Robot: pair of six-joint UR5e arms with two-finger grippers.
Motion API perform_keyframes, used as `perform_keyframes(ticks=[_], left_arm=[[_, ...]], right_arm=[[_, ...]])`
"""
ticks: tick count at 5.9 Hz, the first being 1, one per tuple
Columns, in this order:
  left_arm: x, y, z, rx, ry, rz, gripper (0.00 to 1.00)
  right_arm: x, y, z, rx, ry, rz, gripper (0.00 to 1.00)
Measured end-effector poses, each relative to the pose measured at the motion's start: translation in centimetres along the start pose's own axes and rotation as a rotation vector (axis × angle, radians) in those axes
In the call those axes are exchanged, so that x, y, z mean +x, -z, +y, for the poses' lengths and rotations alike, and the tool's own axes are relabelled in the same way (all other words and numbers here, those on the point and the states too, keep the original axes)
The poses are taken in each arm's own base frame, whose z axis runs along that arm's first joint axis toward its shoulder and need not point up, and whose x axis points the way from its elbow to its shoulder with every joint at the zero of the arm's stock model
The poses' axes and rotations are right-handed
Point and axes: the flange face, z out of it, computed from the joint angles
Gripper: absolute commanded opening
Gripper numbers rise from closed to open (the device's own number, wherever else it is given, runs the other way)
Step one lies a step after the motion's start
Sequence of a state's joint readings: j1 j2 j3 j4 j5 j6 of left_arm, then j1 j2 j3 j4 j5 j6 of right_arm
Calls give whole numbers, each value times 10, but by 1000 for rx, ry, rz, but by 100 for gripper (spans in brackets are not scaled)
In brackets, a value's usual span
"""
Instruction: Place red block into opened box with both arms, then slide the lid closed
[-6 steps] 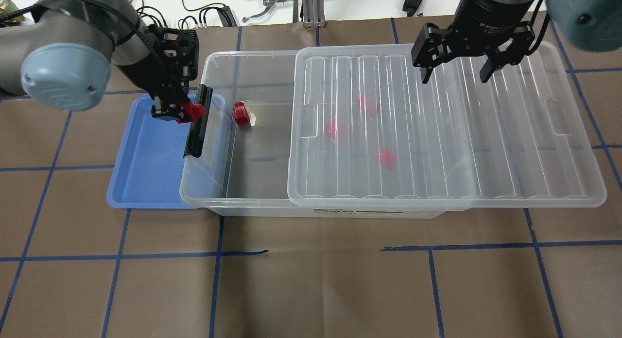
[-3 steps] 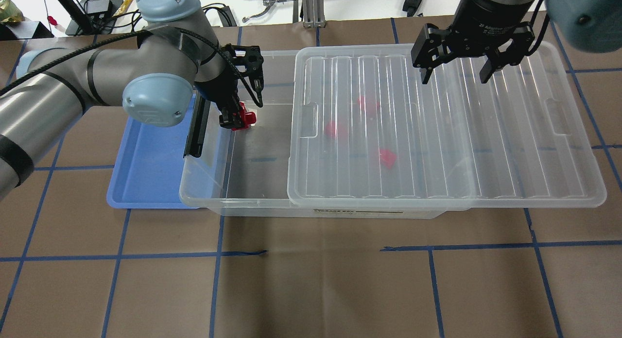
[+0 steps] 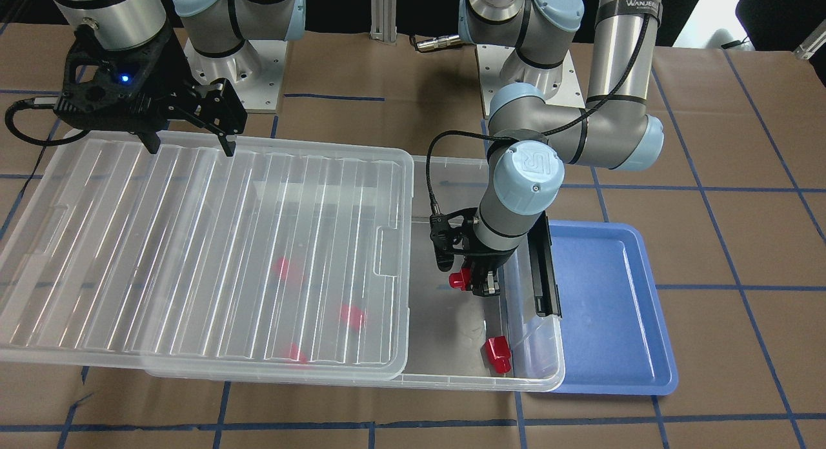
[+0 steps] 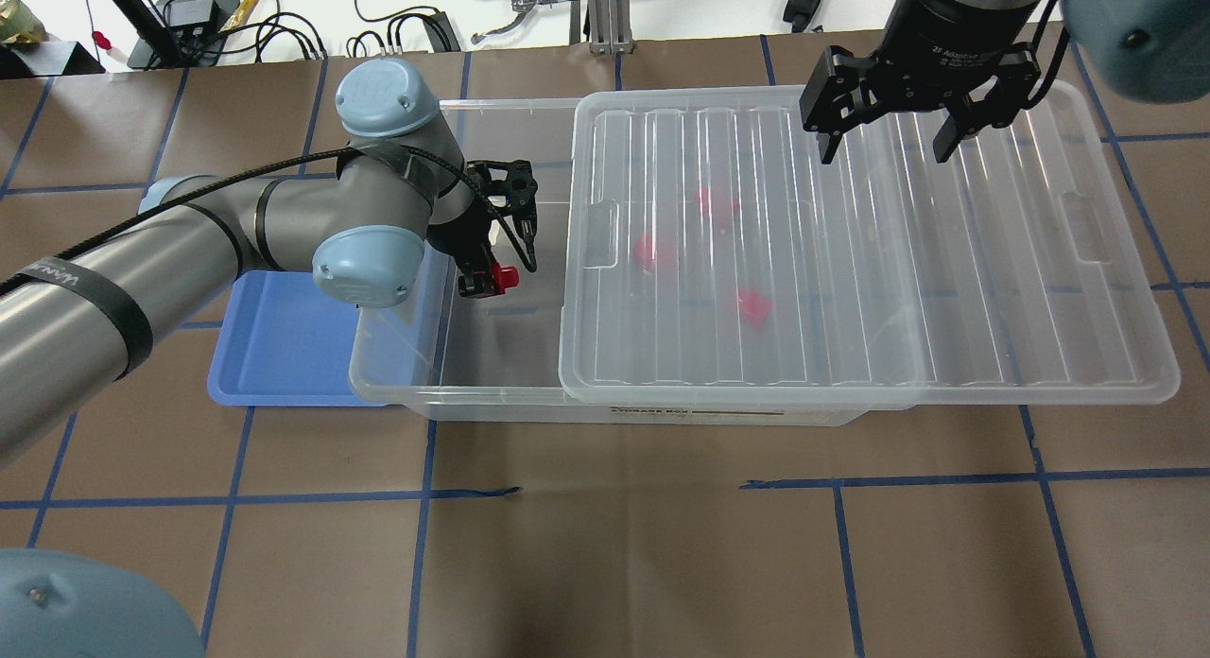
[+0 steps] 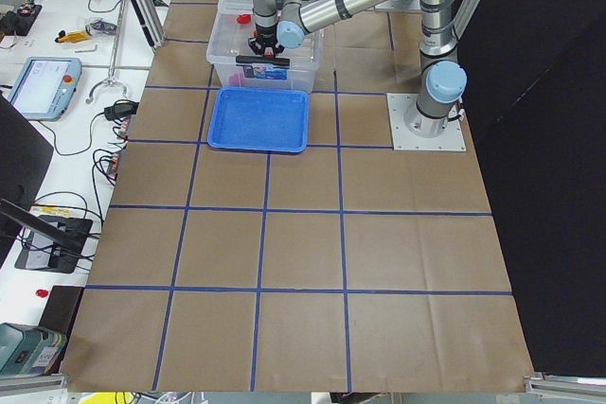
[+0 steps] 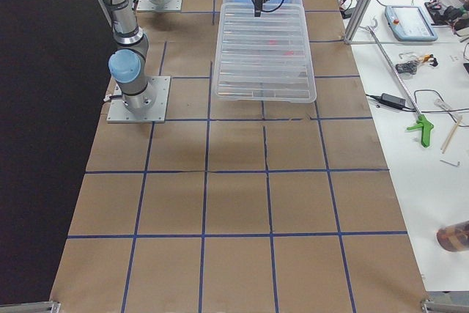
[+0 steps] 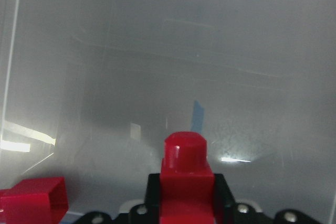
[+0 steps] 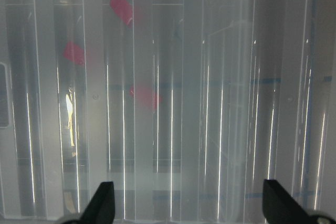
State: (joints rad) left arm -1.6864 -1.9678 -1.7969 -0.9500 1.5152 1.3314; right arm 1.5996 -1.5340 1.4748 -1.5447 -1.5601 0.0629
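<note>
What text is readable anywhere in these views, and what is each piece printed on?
"STORAGE BOX": label on the front wall of the large clear plastic box; finer print too small.
"2F Adaptive": black wrist above the right gripper; rest blurred.
"WANUEL", cut off: black band on the left arm.
"UR" logo: left arm's pale blue joint cap.

the surface (image 4: 662, 563) is lit brightly and evenly from overhead, and only soft, faint shadows are cast. white glare streaks are drawn along the ribs of the lid (image 3: 193, 255). the left wrist view is rendered hazy and slightly soft.
</note>
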Motion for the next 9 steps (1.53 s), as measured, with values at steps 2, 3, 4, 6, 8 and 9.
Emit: perform_keyframes(ticks=[2,3,4,6,8,9], left_arm=[[-3,-22,0,-8,0,29,98],[-4,-21,-1,-8,-3,29,98],[-3,-9,-3,-6,-7,14,98],[4,42,-5,-2,8,-13,98],[13,117,-8,-16,67,17,98],[18,153,-7,-25,121,25,98]], right_arm=[[1,0,0,-1,-1,1,100],[1,0,0,-1,-1,2,100],[1,0,0,-1,-1,2,100],[1,0,0,-1,-1,2,100],[4,-1,-2,-2,-1,5,100],[14,-3,-5,0,2,12,100]])
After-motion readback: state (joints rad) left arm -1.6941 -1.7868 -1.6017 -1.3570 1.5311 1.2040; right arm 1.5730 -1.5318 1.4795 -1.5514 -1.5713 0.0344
